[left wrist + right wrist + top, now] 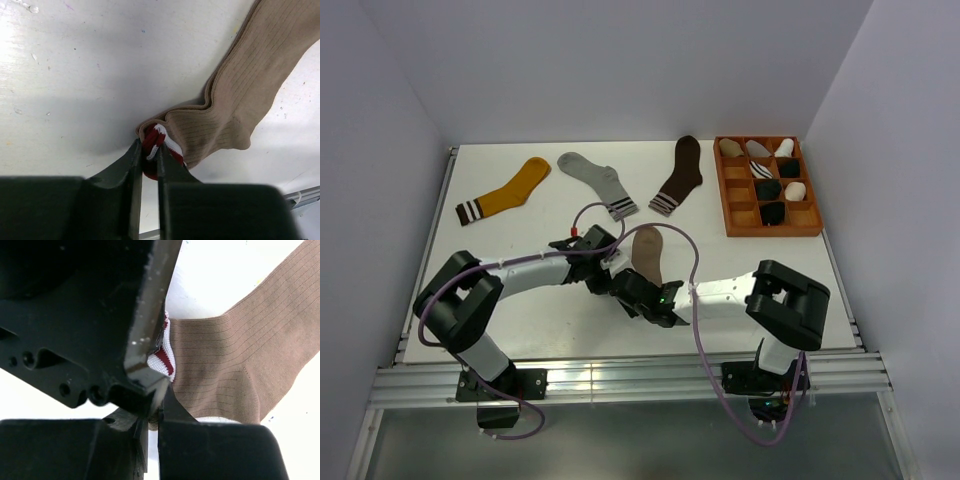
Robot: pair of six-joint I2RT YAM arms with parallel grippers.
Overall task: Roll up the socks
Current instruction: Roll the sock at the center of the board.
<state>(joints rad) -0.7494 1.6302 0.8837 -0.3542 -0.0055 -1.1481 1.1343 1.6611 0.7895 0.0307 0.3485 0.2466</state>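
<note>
you have the taupe ribbed sock (647,250) lying on the white tabletop (500,240), near the front edge and about midway across, between the two arms. its foot points toward the back wall and its maroon-and-white cuff (159,137) is bunched at the near end.

your left end effector (149,150) is clenched on that cuff: in the left wrist view the two dark fingers pinch the red and white fabric between them, and the taupe leg folds away up and to the right.

your right end effector (152,416) sits just beside the left one, almost touching its body. its jaws are closed tight, and a thin sliver of taupe fabric shows between them at the sock's near edge, so it is grasping the same sock right next to the cuff.

along the back of the tabletop lie a mustard-yellow sock with a striped cuff (508,190), a light grey sock with a striped cuff (597,181) and a dark brown sock with a pale striped cuff (680,175), all flat and well apart from the arms. at the back right stands an orange-brown wooden tray with square compartments (775,232), several of them holding rolled dark and pale socks.
</note>
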